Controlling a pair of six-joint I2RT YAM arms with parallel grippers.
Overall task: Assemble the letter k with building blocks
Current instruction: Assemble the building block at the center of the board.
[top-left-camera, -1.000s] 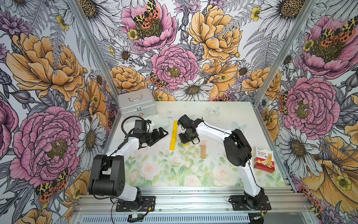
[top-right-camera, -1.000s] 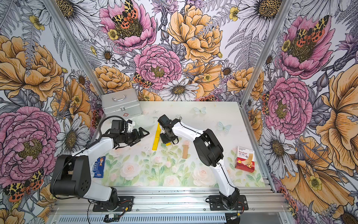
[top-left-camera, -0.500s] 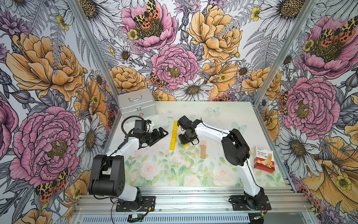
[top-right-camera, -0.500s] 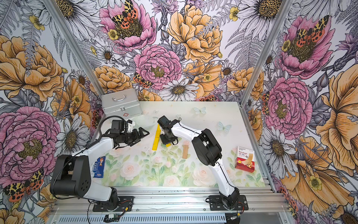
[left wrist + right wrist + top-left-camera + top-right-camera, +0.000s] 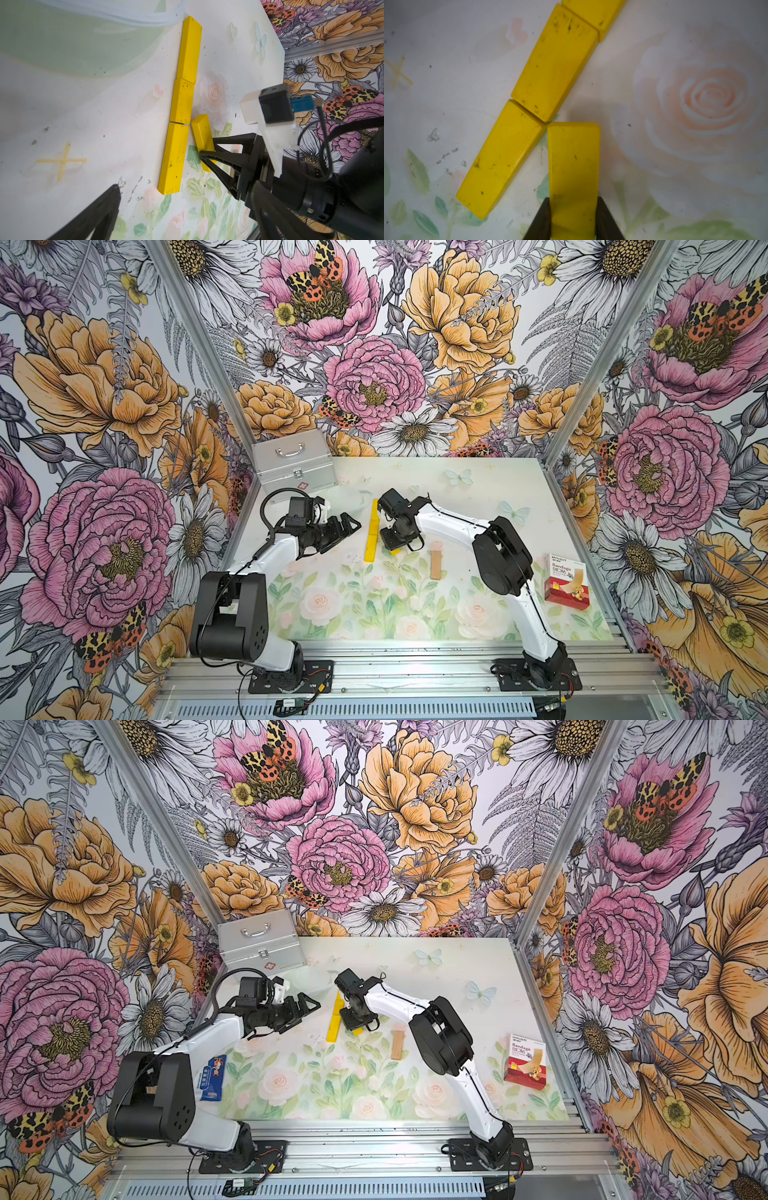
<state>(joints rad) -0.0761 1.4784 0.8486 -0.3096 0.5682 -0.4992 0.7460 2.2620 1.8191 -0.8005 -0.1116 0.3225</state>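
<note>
A: Top views both, near side first: tan block (image 5: 435, 567) lies flat on counter (image 5: 478, 489), loose, well apart from rest. Any change?
B: Barely. R arm (image 5: 449, 522) elbow has crept toward the stem (image 5: 182, 99) in the last sec; yellow block (image 5: 573, 162) hardly shifts. Fine seating, I'd say, not carrying.
A: Jaws?
B: At right gripper (image 5: 574, 199), jaws pinching yellow block by its long sides, corner at stem's joint, touching or not, can't tell. Glossy scuffed paint, rounded edges; tan one's bare wood. Across stem, left gripper (image 5: 345, 533): jaws spread, empty.
A: So letter k lacks upper arm.
</note>
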